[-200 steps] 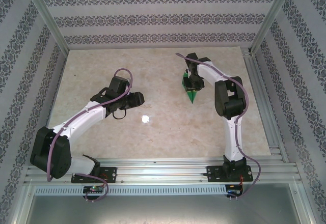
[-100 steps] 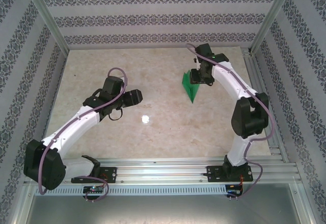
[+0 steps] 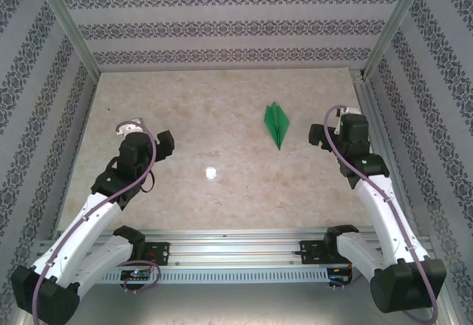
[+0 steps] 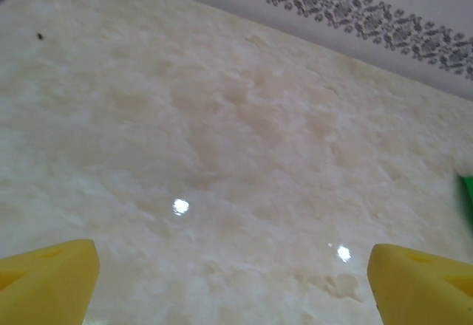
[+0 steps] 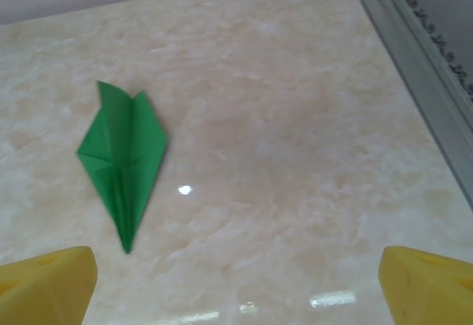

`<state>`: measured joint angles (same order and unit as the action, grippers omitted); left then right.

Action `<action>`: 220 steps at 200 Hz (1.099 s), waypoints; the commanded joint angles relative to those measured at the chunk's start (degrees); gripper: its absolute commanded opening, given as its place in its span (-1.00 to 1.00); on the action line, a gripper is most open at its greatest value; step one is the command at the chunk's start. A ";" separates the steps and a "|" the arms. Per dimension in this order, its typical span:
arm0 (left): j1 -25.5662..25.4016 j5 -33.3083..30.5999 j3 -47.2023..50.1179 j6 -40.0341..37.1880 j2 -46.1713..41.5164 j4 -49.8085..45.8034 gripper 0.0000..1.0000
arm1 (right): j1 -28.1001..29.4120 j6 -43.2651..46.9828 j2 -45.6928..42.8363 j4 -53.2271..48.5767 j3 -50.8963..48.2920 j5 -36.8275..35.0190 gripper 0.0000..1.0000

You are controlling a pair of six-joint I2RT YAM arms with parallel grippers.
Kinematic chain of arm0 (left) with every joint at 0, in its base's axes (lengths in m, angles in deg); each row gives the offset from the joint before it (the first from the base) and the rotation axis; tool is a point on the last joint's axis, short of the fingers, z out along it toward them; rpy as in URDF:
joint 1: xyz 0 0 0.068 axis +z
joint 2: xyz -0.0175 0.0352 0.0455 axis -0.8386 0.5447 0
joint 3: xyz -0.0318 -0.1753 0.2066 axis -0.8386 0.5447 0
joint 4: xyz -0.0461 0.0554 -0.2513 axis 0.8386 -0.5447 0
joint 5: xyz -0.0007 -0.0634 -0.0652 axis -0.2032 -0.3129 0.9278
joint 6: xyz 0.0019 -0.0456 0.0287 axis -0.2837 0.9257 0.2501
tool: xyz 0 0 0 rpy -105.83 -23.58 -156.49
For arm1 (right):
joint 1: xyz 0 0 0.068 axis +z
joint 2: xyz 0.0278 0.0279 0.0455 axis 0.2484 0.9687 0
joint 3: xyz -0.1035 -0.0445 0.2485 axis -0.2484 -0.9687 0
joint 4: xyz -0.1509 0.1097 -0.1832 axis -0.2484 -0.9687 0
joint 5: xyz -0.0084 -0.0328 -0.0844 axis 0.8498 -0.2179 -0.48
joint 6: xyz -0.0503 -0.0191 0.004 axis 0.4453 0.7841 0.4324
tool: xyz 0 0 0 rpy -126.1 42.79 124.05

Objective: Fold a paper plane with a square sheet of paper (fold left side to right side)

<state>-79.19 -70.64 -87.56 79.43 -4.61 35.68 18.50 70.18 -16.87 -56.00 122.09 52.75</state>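
Paper plane (image 3: 276, 124) lies flat on the table (image 3: 222, 103), right of centre and in the far half. From above, its pointed end faces the near edge and its split tail faces the back wall (image 3: 222, 29). It is a slim green dart with a centre crease and folded flaps visible along its length, and nothing is touching it. Right claw (image 3: 318, 134) sits to the right of the plane, near but clearly apart from it, at about the level of the pointed end. In the right wrist view the right claw (image 5: 236, 266) is spread wide: its yellow fingertips (image 5: 48, 284) stand at opposite bottom corners with only bare table between them. In that view the plane (image 5: 124, 159) lies ahead and to the left, its tip toward the camera, close to the pad at the left edge of the picture but not touching it. A metal rail (image 5: 421, 66) runs along the table's right side. Left claw (image 3: 159, 144) is on the left half of the table, well apart from the plane. The left wrist view shows the left claw (image 4: 233, 266) also spread wide, yellow fingertips (image 4: 44, 281) far apart over bare table, gripping nothing. A sliver of green (image 4: 467, 196) shows at the right edge of that view.
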 commanded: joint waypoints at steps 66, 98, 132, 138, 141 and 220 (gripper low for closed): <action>7.56 -11.84 21.18 -23.33 3.65 37.96 0.97 | -6.80 6.32 11.64 55.54 -25.12 -3.14 0.96; 11.12 -4.88 24.52 -26.12 8.83 49.22 1.00 | -6.54 8.76 21.64 73.20 -26.74 -1.47 0.96; 12.96 1.99 24.51 -30.20 17.18 58.56 1.00 | -6.20 8.56 32.95 87.65 -28.06 1.99 0.96; 13.15 2.84 24.17 -30.45 19.11 60.00 1.00 | -6.14 8.43 35.84 92.13 -28.30 2.07 0.96; 13.22 3.20 24.07 -30.53 19.92 60.62 0.99 | -6.14 8.26 36.29 93.47 -28.35 2.21 0.96; 14.18 14.96 20.87 -35.48 42.47 79.14 0.99 | -6.05 8.37 34.57 86.01 -26.07 1.93 0.96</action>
<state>-65.99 -61.02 -64.74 46.43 34.77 107.65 12.03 78.00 17.69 26.71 95.32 53.49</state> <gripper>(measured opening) 0.997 0.982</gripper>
